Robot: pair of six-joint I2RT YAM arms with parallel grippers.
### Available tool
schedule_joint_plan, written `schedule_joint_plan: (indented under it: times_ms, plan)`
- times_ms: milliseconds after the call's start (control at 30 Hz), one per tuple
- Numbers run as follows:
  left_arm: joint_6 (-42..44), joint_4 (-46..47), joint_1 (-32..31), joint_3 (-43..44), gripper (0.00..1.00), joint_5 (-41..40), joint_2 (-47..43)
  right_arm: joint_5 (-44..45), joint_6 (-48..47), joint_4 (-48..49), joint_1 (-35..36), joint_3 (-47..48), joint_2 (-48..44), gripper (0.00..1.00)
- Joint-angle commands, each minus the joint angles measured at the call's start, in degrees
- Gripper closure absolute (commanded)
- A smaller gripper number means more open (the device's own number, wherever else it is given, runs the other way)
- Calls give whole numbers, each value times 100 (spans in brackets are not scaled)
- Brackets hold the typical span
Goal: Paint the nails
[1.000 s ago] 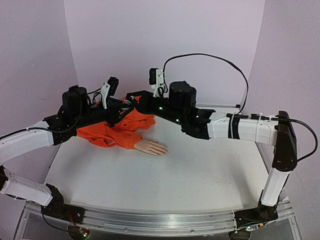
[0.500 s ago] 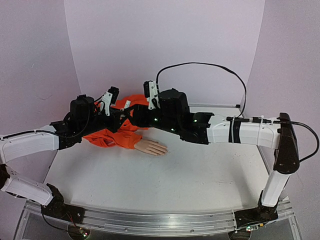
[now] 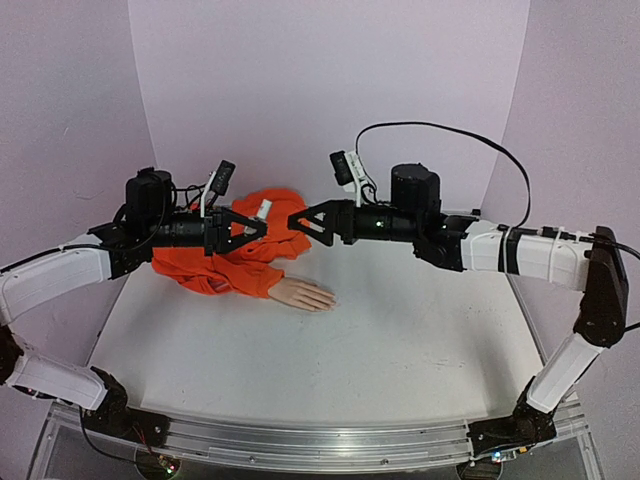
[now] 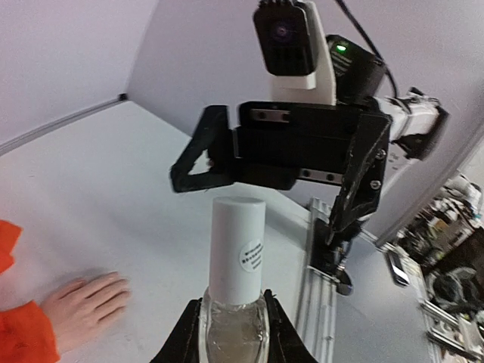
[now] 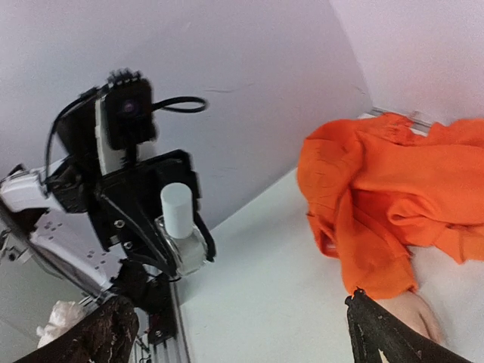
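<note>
A pale mannequin hand (image 3: 303,295) lies flat on the white table, sticking out of a crumpled orange sleeve (image 3: 235,268). Its nails, at the fingertips (image 3: 328,299), are too small to make out. My left gripper (image 3: 255,223) is shut on the clear glass body of a small bottle (image 4: 234,329). The bottle's white cap (image 4: 237,249) is on and points toward the right arm. My right gripper (image 3: 297,222) stands open, facing the cap with a gap between them. In the right wrist view the bottle (image 5: 180,227) sits well ahead of the spread fingers (image 5: 91,340), with the hand (image 5: 412,314) low at right.
Lilac walls close in the back and both sides. An aluminium rail (image 3: 320,440) runs along the near table edge. The sleeve's bunched cloth (image 5: 393,189) lies under and behind both grippers. A black cable (image 3: 440,130) loops above the right arm.
The right gripper has opened and drawn back to the right, away from the bottle's cap. The left gripper still holds the bottle and has shifted slightly.
</note>
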Motion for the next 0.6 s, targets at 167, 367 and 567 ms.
schedule_joint_plan:
  times_ms: [167, 367, 567]
  plan:
    - [-375, 285, -416, 597, 100, 2290, 390, -2196, 522, 2010, 75, 281, 148, 25]
    - [-376, 289, -492, 677, 100, 2350, 475, -2522, 785, 2385, 100, 436, 342, 43]
    - [-385, 294, -515, 744, 100, 2366, 540, -2558, 824, 2496, 163, 543, 451, 59]
